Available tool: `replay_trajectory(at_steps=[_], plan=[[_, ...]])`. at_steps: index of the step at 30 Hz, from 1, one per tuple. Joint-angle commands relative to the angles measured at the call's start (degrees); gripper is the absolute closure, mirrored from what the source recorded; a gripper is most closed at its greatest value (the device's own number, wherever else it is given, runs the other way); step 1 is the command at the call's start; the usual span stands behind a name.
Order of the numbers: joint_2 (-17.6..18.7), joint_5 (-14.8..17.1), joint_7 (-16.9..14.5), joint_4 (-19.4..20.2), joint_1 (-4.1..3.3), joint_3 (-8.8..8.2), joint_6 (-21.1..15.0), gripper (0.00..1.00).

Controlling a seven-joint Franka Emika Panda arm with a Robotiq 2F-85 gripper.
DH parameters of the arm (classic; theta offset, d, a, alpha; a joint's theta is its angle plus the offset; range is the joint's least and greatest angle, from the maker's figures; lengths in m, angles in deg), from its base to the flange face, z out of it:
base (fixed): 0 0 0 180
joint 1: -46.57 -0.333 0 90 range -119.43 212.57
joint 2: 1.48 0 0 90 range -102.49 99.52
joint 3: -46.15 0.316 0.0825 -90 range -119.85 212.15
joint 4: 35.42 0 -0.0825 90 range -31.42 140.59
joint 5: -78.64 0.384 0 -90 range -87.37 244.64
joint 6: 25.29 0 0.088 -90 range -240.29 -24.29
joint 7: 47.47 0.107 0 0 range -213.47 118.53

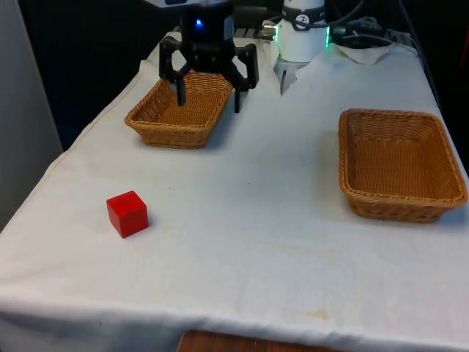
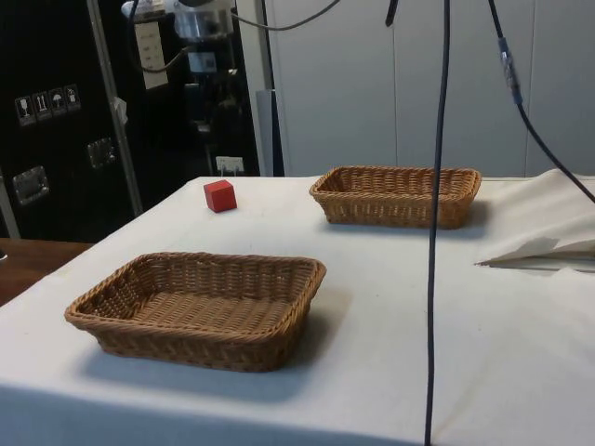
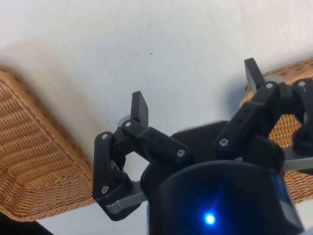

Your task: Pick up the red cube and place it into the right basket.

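Spreading across the scene, a white cloth-covered surface (image 1: 256, 220) carries two rectangular woven wicker baskets. One basket (image 1: 401, 165) sits on the front view's right, well apart from the red cube. The other basket (image 1: 179, 110) lies at the far end, beyond the cube. A black two-finger gripper (image 1: 208, 99) hangs above the bare cloth between the two baskets, its fingers (image 3: 139, 107) spread wide and holding nothing. The small red cube (image 1: 127, 213) rests alone on the cloth, well apart from the gripper.

Woven wicker baskets (image 1: 401, 166) (rough), matt cloth (image 1: 249, 220)
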Motion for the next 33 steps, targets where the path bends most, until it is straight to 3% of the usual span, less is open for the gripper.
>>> replay_trajectory(at_steps=[1, 2, 5, 9, 10, 11, 19, 20, 21, 22, 29, 30, 31, 33], plan=[[0.1, 0.2, -0.2, 0.0, 0.06, -0.23, -0.1, 0.0], [0.4, 0.9, -0.7, -0.6, 0.74, -0.06, 0.3, 0.0], [1.1, 2.3, -1.1, -1.3, 1.09, -0.46, -0.1, 0.0], [2.3, 4.1, -1.5, -1.9, 1.32, -0.92, -0.9, 0.0], [2.0, 3.6, -1.3, -1.5, 0.74, -1.43, -0.7, 0.0], [2.7, 4.6, -1.6, -2.1, 1.38, -0.97, -1.1, 0.0], [6.1, 9.7, -2.8, -3.8, 1.89, -1.78, -2.9, 0.0], [5.6, 8.9, -2.5, -3.2, 1.32, -2.23, -2.7, 0.0], [6.6, 10.3, -2.8, -4.0, 2.01, -1.83, -3.0, 0.0], [7.5, 11.3, -2.9, -4.5, 2.12, -1.95, -3.4, 0.0], [10.8, 14.5, -3.0, -6.7, 2.46, -2.69, -3.9, 0.0], [10.3, 14.2, -3.0, -6.1, 1.95, -2.98, -3.9, 0.0], [11.2, 14.7, -2.9, -7.1, 2.46, -2.81, -3.8, 0.0], [12.6, 15.4, -2.7, -8.3, 2.52, -3.44, -3.7, 0.0]])
